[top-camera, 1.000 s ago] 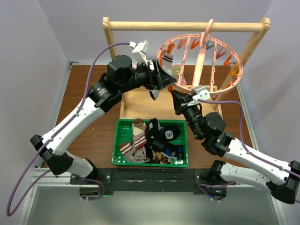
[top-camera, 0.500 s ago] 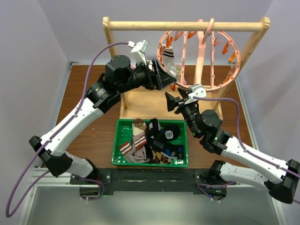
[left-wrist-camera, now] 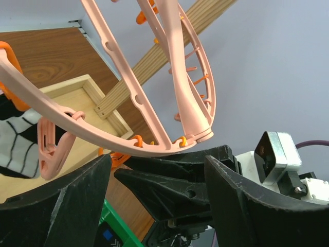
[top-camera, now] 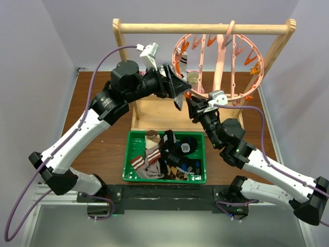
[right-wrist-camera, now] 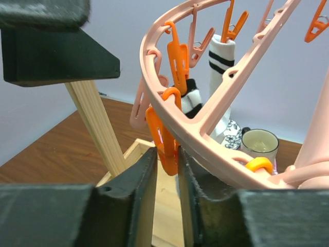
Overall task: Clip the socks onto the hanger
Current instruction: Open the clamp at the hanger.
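The pink ring hanger [top-camera: 222, 56] hangs by its hook from the wooden rack. A white sock with black stripes [top-camera: 183, 57] is clipped to its left rim, and shows again as the striped sock [right-wrist-camera: 221, 54]. My right gripper [top-camera: 191, 103] reaches up to the lower rim of the hanger [right-wrist-camera: 205, 128]. That right gripper [right-wrist-camera: 167, 154] is closing on an orange clip [right-wrist-camera: 165, 135]. My left gripper [top-camera: 180, 95] hovers just left of it. The left gripper [left-wrist-camera: 157, 164] is open under the hanger [left-wrist-camera: 175, 67] and holds nothing. More socks [top-camera: 154, 154] lie in the green bin.
The green bin [top-camera: 126, 159] sits at the near middle of the brown table. The light wooden rack [top-camera: 205, 29] stands behind it on a shallow wooden tray [top-camera: 154, 110]. A beige cup [right-wrist-camera: 259, 141] stands behind the ring. The two grippers are very close together.
My right gripper let go of the rim, dropped back open, then rose again and is closing on an orange clip. The hanger swung more upright. My left gripper shifted slightly up and left.
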{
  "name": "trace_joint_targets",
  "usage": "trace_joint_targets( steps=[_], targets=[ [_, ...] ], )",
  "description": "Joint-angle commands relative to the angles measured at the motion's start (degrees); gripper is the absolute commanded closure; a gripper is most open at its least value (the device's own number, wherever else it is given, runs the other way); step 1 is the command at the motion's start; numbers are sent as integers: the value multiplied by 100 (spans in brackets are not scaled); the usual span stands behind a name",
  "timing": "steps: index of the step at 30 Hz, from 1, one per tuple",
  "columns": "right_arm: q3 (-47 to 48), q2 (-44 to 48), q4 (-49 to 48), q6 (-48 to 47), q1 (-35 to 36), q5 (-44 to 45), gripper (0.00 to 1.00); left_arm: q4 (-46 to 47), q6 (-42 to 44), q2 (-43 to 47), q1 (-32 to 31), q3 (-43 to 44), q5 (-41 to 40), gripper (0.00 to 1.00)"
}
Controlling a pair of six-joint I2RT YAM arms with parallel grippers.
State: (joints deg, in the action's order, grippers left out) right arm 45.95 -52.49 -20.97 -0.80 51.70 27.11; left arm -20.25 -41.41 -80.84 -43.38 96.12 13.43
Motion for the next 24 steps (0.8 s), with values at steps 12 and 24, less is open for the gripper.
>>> trace_joint_targets(
  steps=[12, 24],
  targets=[
    [379, -77, -206, 273, -204, -373, 91, 206, -78, 507, 92, -514, 344, 13],
    [414, -16, -100, 466, -204, -532, 94, 715, 186, 297, 75, -937, 564, 5]
  ],
)
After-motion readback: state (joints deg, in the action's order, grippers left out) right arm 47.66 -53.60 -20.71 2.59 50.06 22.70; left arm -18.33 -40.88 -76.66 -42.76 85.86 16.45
